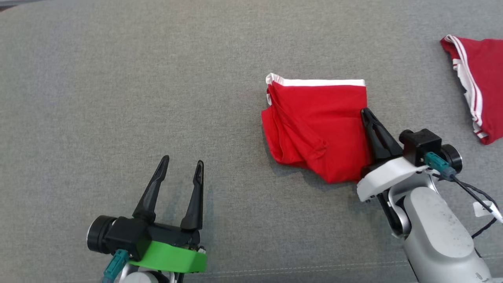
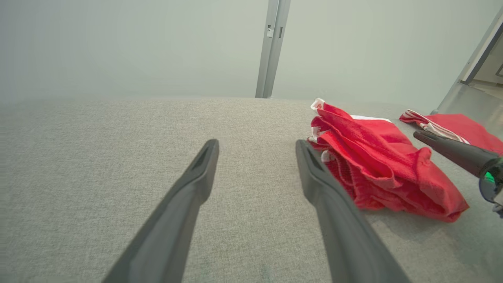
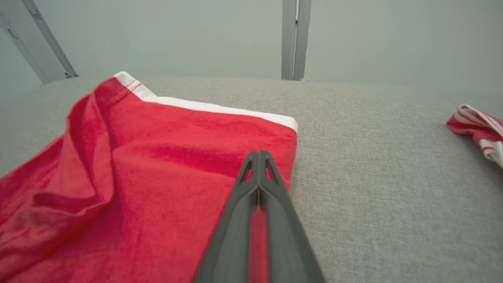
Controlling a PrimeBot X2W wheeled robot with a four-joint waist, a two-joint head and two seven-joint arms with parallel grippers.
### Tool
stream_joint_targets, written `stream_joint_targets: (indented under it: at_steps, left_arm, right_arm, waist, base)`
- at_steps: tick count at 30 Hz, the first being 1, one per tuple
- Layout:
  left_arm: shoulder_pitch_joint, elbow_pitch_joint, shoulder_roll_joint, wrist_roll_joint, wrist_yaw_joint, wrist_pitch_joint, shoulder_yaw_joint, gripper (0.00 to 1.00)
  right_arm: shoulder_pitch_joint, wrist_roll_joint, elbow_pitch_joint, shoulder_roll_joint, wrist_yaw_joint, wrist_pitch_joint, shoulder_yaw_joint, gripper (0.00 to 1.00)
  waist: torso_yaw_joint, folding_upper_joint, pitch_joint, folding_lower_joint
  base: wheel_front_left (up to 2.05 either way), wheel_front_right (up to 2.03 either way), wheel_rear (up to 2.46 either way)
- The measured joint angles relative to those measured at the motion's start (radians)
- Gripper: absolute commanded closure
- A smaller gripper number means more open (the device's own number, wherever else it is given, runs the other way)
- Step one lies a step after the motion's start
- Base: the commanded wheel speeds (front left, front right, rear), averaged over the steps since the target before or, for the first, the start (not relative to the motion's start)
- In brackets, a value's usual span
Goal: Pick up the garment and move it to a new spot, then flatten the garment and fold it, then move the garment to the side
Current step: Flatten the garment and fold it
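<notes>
Right of centre on the grey woven fabric surface lies the folded red knit garment with a white band along its far edge, roughly square, with loose folds bunched on its left side and at its near corner. At the garment's right edge sits the right gripper, its two long dark fingers pressed together at the tips with a narrow gap between them nearer the base. The right wrist view shows those closed tips over the red cloth just inside that edge, a little short of the white band; whether any fabric is pinched between them cannot be told. The left gripper is at the lower left, well apart from the garment, its fingers spread wide over bare grey fabric and gripping nothing. From the left wrist view the garment lies just beyond the right-hand finger, with the other arm's dark finger at its far side. A second red garment with white stripes lies at the far right edge of the surface, apart from the first. A pale wall with a grey metal post stands beyond the surface.
</notes>
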State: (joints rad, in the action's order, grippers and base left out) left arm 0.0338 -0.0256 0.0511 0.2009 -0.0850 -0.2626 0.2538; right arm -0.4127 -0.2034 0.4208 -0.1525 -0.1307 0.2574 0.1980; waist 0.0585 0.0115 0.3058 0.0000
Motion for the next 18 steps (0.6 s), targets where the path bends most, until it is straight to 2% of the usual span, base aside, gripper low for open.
stream_joint_targets:
  at_steps: [9,18]
  left_arm:
    - [0.021,0.012,0.0,0.013,0.003,0.0,-0.001,0.0]
    - [0.024,0.035,0.0,0.026,0.01,0.0,0.015,0.0]
  right_arm:
    - [-0.002,0.049,-0.047,0.05,0.0,0.004,0.036,1.0]
    - [0.0,0.064,-0.055,0.076,0.0,0.004,0.162,1.0]
  waist:
    - [0.072,0.0,0.079,0.0]
    - [0.095,0.0,0.078,0.0]
  base:
    - [0.0,0.0,0.0]
    - [0.0,0.0,0.0]
